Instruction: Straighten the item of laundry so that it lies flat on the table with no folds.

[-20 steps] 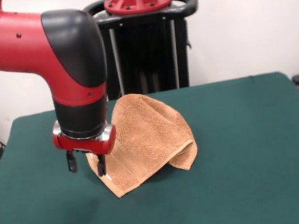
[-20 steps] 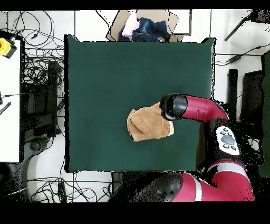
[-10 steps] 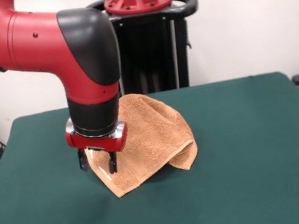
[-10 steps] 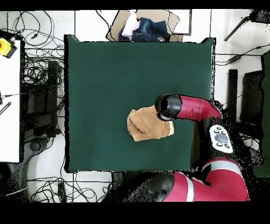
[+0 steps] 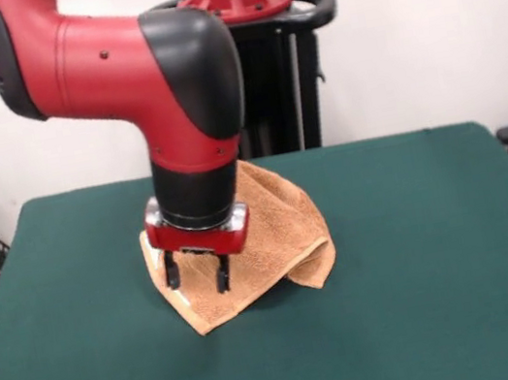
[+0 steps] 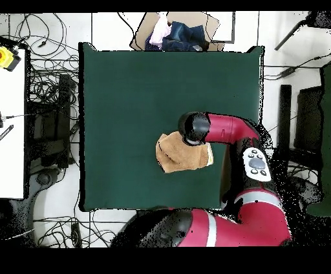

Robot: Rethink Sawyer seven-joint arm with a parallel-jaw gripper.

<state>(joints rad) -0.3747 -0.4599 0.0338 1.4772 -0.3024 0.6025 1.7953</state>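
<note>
The orange-tan towel (image 5: 276, 230) lies crumpled on the green table (image 5: 422, 249), near its middle. One fold hangs over at its right and a corner points toward the camera. My gripper (image 5: 197, 279) hangs over the towel's left part with its two fingers apart and nothing between them. The tips are well above the cloth. In the overhead view the towel (image 6: 176, 156) shows as a folded lump on the table (image 6: 129, 90), and the arm's black wrist (image 6: 192, 128) covers its upper right edge and hides the gripper.
The black pedestal (image 5: 248, 73) stands at the table's far side. In the overhead view a cardboard box of clothes (image 6: 174, 32) sits beyond the table's top edge. Cables (image 6: 52, 97) and a white bench (image 6: 11, 129) lie to the left.
The arm has moved to the right in the front view, from the towel's left edge to over its left part. The gripper stayed open. The towel has not moved.
</note>
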